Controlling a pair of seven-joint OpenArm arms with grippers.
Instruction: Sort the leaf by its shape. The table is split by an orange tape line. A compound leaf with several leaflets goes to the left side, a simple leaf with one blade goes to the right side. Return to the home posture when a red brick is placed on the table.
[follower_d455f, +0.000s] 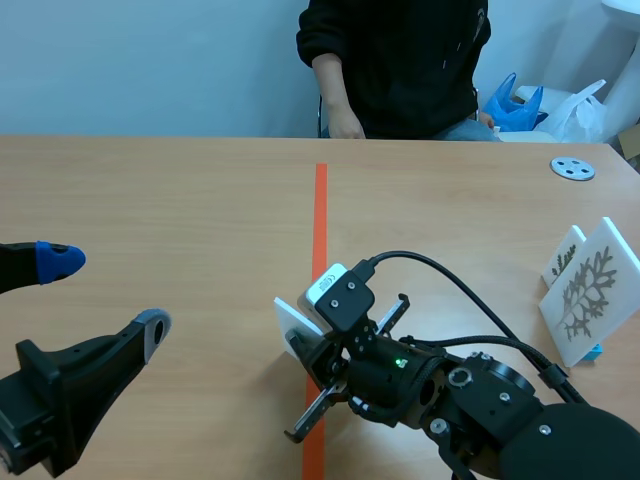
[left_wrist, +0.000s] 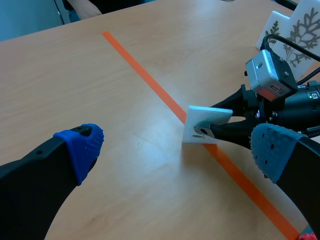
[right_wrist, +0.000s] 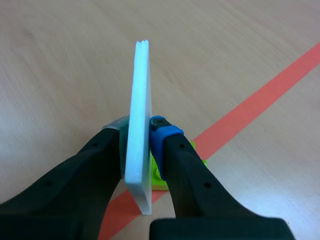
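The right gripper (right_wrist: 137, 131) is clamping a white leaf card (right_wrist: 137, 100) edge-on between its two pads, one pad pressing on each face, so the fingers are standing narrowly apart with the card filling the gap. A small green base (right_wrist: 198, 151) is showing under the card. In the scene view this gripper (follower_d455f: 312, 348) is holding the card (follower_d455f: 292, 322) upright right at the orange tape line (follower_d455f: 320, 220), with the card sitting just to the line's left; whether the base is touching the desk (follower_d455f: 180, 200) cannot be told. In the left wrist view the card's face (left_wrist: 206, 120) is showing a small dark leaf print, half hidden by a finger, so its shape is not readable. The left gripper (follower_d455f: 105, 293) is hanging wide open over the left half of the desk, well apart from the card. Two more leaf cards, a large one (follower_d455f: 590, 290) and a smaller one (follower_d455f: 562, 255), are standing tilted on the right side. A person (follower_d455f: 400, 60) is sitting across the desk.
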